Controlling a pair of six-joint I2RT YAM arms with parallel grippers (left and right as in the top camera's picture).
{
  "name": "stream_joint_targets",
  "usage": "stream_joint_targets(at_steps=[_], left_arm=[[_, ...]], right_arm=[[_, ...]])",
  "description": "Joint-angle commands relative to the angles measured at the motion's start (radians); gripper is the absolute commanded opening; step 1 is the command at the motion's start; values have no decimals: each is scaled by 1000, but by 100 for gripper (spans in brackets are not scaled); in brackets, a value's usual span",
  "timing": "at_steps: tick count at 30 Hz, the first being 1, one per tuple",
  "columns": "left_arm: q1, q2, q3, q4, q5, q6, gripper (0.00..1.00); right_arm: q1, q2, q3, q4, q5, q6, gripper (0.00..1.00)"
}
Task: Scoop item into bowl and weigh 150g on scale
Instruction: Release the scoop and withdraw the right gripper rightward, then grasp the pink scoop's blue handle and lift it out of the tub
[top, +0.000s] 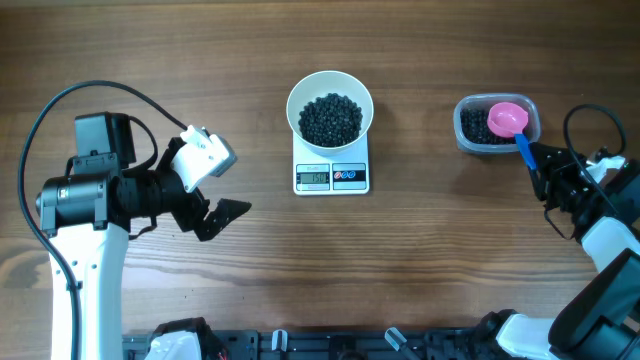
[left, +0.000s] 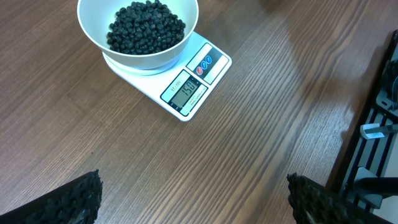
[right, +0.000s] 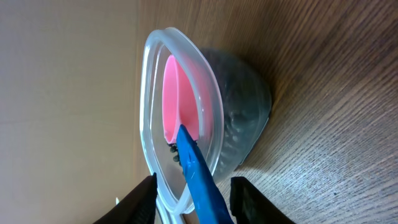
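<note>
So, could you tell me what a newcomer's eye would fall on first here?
The white bowl heaped with black beads, sitting on the scale at centre, draws the eye first. Next comes the pink scoop lying in the clear tub at the right, with the right gripper straddling its blue handle.

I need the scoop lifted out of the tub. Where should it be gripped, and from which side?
Grip the blue handle of the scoop: it sticks out past the tub toward the right gripper. Come from that side, jaws across its narrow width.
</note>
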Motion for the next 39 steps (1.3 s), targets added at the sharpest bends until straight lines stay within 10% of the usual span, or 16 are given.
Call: stream_joint_targets(at_steps=[1,17,39], left_arm=[[-1,-8,9,0,0,21,100],[-1,-8,9,0,0,21,100],[-1,-8,9,0,0,21,100]], right_arm=[[30,22,-2,32,22,18,38],[56,25,-2,41,56,54,4],[64,-363,6,-65,-34,101,5]])
